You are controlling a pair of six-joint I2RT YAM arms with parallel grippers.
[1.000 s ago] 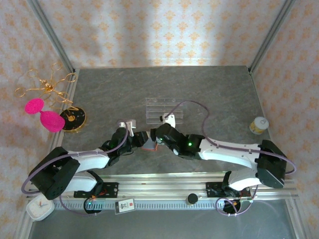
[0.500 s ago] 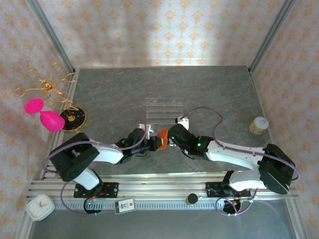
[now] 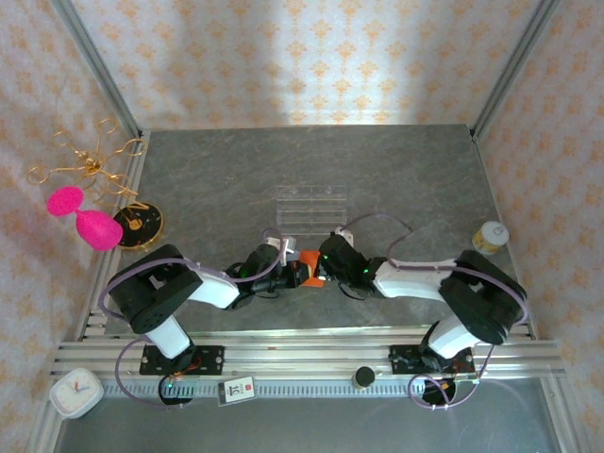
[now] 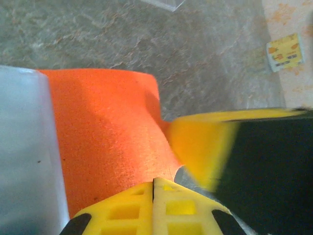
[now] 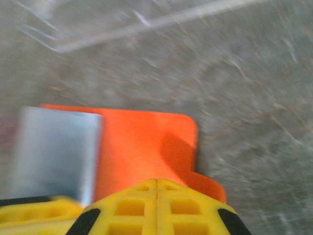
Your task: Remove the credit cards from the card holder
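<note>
The orange card holder (image 3: 307, 273) is pinched between both grippers near the table's front middle. From the left, my left gripper (image 3: 291, 268) is shut on one orange flap (image 4: 107, 132), beside the greyish inner panel (image 4: 24, 147). My left gripper (image 4: 154, 182) has its jaws pressed together at that flap's edge. The right gripper (image 3: 322, 269) comes from the right and is shut on the same orange flap (image 5: 142, 147). Its jaws (image 5: 157, 182) meet over the flap, with the grey panel (image 5: 54, 152) to the left. The credit cards are hidden.
A clear acrylic rack (image 3: 310, 209) stands just behind the holder. A small yellow-labelled jar (image 3: 490, 236) sits at the right edge. A black and gold disc (image 3: 140, 225), pink pieces (image 3: 80, 215) and a gold wire stand (image 3: 85, 160) are at the left.
Both grippers have closed on the holder. The holder and both wrists shifted right toward the table's middle, and both arms have folded in closer to it.
</note>
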